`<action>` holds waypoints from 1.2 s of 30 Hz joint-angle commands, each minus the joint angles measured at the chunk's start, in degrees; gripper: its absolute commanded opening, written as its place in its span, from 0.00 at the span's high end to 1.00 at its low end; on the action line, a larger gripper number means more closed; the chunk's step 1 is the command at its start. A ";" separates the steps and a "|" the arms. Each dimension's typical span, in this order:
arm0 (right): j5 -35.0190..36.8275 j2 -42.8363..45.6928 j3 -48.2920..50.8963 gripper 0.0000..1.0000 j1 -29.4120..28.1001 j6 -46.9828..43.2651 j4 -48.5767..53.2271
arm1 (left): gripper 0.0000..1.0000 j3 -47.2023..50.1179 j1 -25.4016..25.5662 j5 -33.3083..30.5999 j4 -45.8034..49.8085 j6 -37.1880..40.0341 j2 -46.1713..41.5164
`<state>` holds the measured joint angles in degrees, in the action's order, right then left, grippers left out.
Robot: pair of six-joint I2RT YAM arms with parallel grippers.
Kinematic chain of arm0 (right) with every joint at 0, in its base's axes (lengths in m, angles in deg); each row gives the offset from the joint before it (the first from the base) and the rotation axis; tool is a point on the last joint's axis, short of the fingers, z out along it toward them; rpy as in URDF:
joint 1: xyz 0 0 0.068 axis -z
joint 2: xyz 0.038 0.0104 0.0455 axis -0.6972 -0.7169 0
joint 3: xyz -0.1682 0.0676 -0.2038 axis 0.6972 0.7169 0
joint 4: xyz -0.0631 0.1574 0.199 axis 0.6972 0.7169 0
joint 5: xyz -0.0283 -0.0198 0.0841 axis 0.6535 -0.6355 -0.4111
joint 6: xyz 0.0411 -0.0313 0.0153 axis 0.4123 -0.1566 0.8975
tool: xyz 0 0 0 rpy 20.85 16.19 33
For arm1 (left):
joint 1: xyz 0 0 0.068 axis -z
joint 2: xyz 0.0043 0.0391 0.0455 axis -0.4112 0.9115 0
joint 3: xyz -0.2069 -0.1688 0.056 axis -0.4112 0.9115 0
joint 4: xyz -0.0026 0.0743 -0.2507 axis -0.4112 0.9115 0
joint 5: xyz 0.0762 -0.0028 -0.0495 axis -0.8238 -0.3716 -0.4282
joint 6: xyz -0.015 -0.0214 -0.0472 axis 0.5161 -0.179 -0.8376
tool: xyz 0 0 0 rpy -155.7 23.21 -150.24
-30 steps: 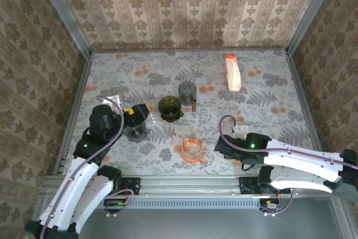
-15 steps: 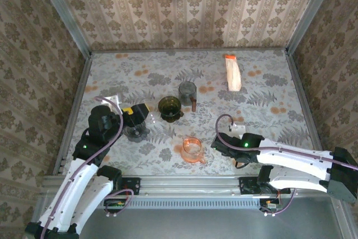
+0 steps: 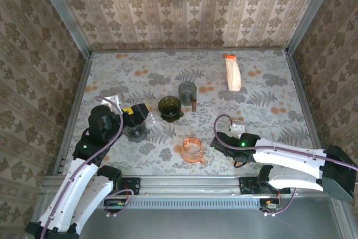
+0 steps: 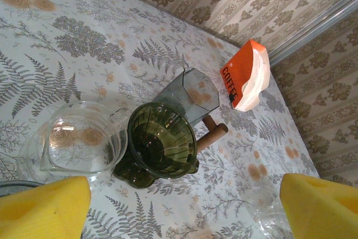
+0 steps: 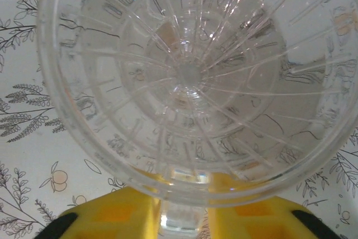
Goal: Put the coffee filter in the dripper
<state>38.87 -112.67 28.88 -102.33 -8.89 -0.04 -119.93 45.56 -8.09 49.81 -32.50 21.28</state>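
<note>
A clear ribbed dripper (image 5: pixel 184 76) stands on the table near the front edge. Its handle sits between the yellow fingers (image 5: pixel 112 216) of my right gripper (image 5: pixel 182 208), which is shut on it from the right (image 3: pixel 215 143). The coffee filter pack (image 3: pixel 232 73), an orange and white bag marked COFFEE (image 4: pixel 246 74), lies at the back right, far from both grippers. A dark green dripper (image 4: pixel 161 146) stands mid-table (image 3: pixel 169 107). My left gripper (image 4: pixel 184 211) hangs open just left of it (image 3: pixel 137 117), holding nothing.
A clear glass server (image 4: pixel 78 141) sits under the left gripper (image 3: pixel 136 131). A grey cup with a wooden handle (image 3: pixel 187 92) stands right behind the green dripper. Patterned walls close in the table on three sides.
My right gripper has slid left to the clear dripper and its fingers have closed on the handle. The left arm has not moved.
</note>
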 commanded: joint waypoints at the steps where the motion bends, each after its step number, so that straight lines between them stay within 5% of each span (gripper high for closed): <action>1: 2.86 0.15 -0.34 0.78 0.38 -1.94 0.46 | 0.11 -0.04 -0.37 0.28 -0.62 -0.91 0.11; 11: 4.14 8.35 -3.68 0.94 0.12 -10.48 2.96 | 0.10 -0.67 -0.36 0.89 -0.61 -0.35 1.21; 16: -7.64 14.91 -7.47 0.92 -0.14 -25.07 -3.23 | 0.10 -1.88 -0.36 0.90 0.29 0.14 1.73; 23: -19.24 7.71 -16.07 0.93 -5.72 -30.91 -2.04 | 0.10 -2.31 -0.36 0.68 0.63 0.02 1.62; 36: -17.16 -1.76 -22.44 0.94 -12.30 -33.21 -1.28 | 0.10 -2.32 -0.36 0.47 1.29 0.38 1.35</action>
<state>20.75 -113.50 8.29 -113.91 -40.76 -1.94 -120.41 45.56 -8.09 50.44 -32.48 23.14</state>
